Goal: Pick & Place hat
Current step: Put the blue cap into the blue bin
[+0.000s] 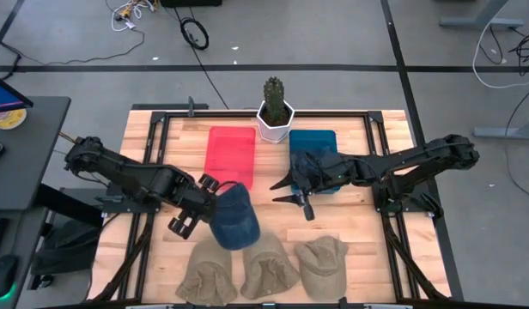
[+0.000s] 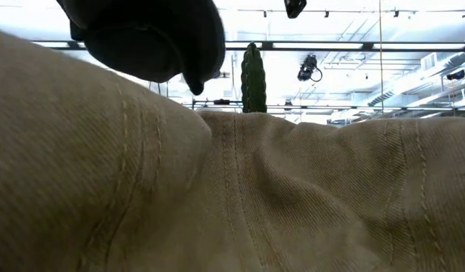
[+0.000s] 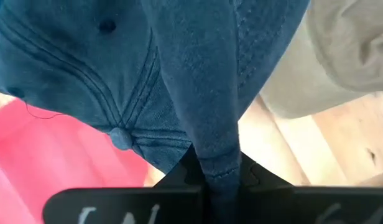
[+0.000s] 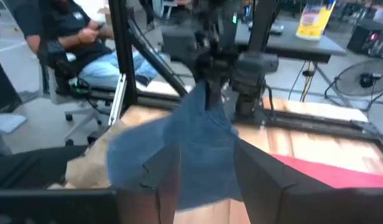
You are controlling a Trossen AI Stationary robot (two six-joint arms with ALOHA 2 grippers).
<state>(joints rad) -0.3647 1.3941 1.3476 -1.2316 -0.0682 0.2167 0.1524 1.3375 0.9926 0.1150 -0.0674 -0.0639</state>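
A blue denim hat hangs from my left gripper over the table's middle, near the red tray's near edge. The left wrist view shows its crown button and the red tray beneath. My left gripper is shut on the hat. My right gripper is open beside the blue tray, to the hat's right, touching nothing. In the right wrist view the hat hangs ahead of the open right gripper. It shows as a dark shape in the low view. My left gripper pinches a stitched, folded edge of the blue hat between its two fingers. The fingers come slanting down from the table's left. The hat hangs below and beyond the fingers, slack, and looks lifted off the table.
Three tan hats lie in a row along the near edge; one fills the low view. A potted cactus stands at the far edge between the trays. A seated person shows beyond the table.
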